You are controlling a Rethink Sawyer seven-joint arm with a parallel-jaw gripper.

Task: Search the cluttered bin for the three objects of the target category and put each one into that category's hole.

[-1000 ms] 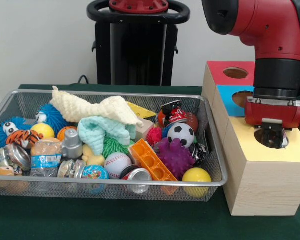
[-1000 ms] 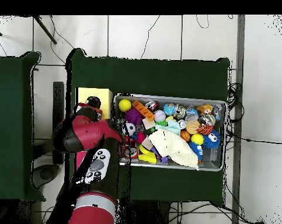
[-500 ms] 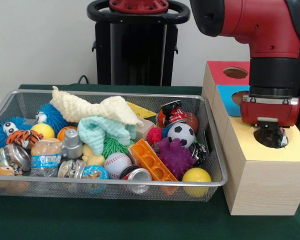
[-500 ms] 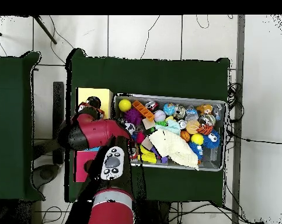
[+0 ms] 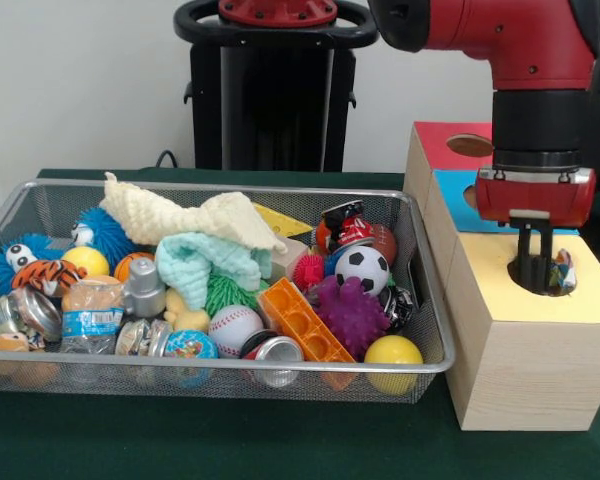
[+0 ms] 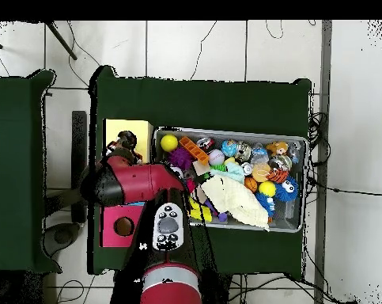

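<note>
The end effector (image 5: 536, 277) stands over the round hole (image 5: 540, 276) in the yellow-faced wooden box (image 5: 525, 345), its dark fingers spread and released. Just at the hole's rim beside them shows a scrap of white spotted cloth (image 5: 562, 273). The wire-mesh bin (image 5: 230, 375) sits left of the box on the green bench (image 5: 180, 440)
</note>
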